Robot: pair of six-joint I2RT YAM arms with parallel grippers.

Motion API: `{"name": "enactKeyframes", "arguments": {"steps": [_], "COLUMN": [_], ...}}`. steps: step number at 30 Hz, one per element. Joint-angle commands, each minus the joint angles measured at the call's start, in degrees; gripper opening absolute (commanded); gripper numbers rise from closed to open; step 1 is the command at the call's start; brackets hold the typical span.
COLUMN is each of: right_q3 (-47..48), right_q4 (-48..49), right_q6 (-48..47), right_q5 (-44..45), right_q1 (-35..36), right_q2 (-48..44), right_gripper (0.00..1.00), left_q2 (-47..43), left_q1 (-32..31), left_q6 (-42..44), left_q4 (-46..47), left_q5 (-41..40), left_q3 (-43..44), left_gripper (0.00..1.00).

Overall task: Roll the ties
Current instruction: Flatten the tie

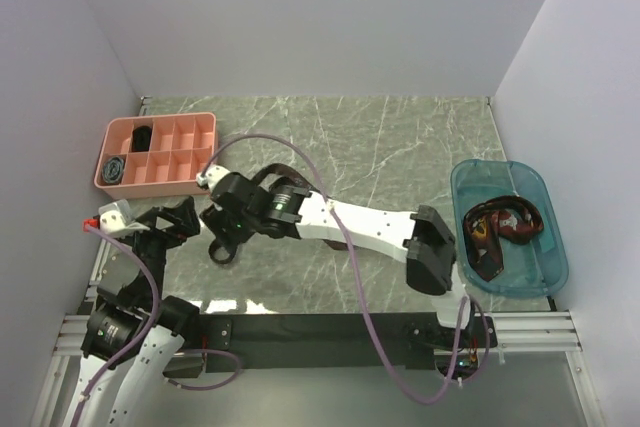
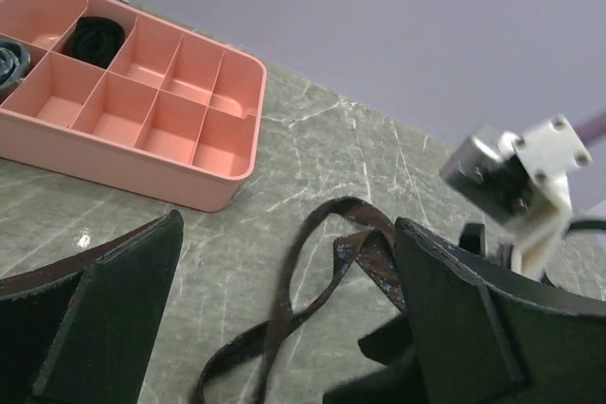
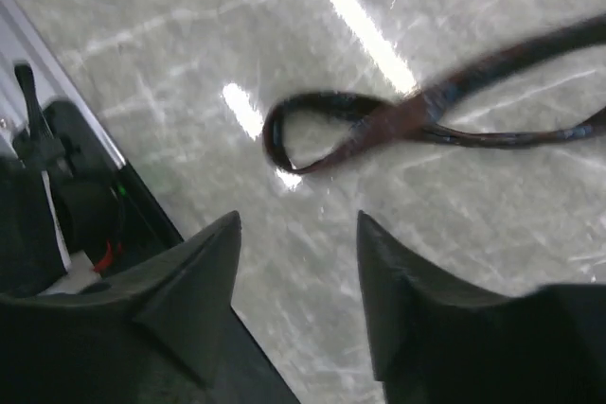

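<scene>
A dark brown-maroon patterned tie (image 2: 327, 257) lies in loose loops on the marble table, between the wide-open fingers of my left gripper (image 2: 289, 224) but untouched by them. In the top view this tie (image 1: 221, 251) shows as a loop just below my right gripper (image 1: 218, 229), with my left gripper (image 1: 178, 217) close to its left. My right gripper (image 3: 298, 219) is open and holds nothing. The tie's loop (image 3: 317, 130) lies on the table just beyond its fingertips. More ties (image 1: 500, 227) lie heaped in the blue bin (image 1: 555, 247).
A pink divided tray (image 1: 205, 152) at the back left holds a black coil (image 1: 143, 135) and a grey-blue coil (image 1: 115, 168). Purple cables (image 1: 355, 287) arc over the right arm. The metal rail (image 3: 57, 73) of the near edge is close to the right gripper.
</scene>
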Motion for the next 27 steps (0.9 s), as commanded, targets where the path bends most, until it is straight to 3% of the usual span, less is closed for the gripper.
{"name": "enactKeyframes", "arguments": {"steps": [1,4,7,13,22,27], "right_q3": [-5.87,-16.24,-27.49,-46.84,-52.94,-51.8], "right_q4": [0.46,1.35,0.65,2.66,5.12,8.11], "right_q6": [0.81,3.79,8.71,14.53,15.76,14.62], "right_q5": [3.97,10.65,16.54,19.37,24.64,24.2], "right_q1": [-1.8,-4.34,-8.73,-16.21,-16.56,-16.65], "right_q2": [-9.84,-17.22,-23.99,-35.26,-29.32,-23.69], "right_gripper": [0.69,0.76,0.77,0.78,0.8,0.81], "left_q2": [-0.27,0.69,2.62,12.1,26.43,28.03], "left_q1": [0.49,0.49,0.49,0.49,0.49,0.49], "left_q6": [-0.35,-0.53,-1.4,-8.35,-11.86,-13.01], "left_q4": [0.25,0.69,1.13,-0.19,-1.51,-0.63], "left_q5": [-0.82,0.15,1.99,8.14,13.95,13.52], "left_q3": [1.61,1.61,1.7,4.69,3.81,1.0], "left_gripper": [0.99,0.99,0.99,0.99,0.99,0.99]}}
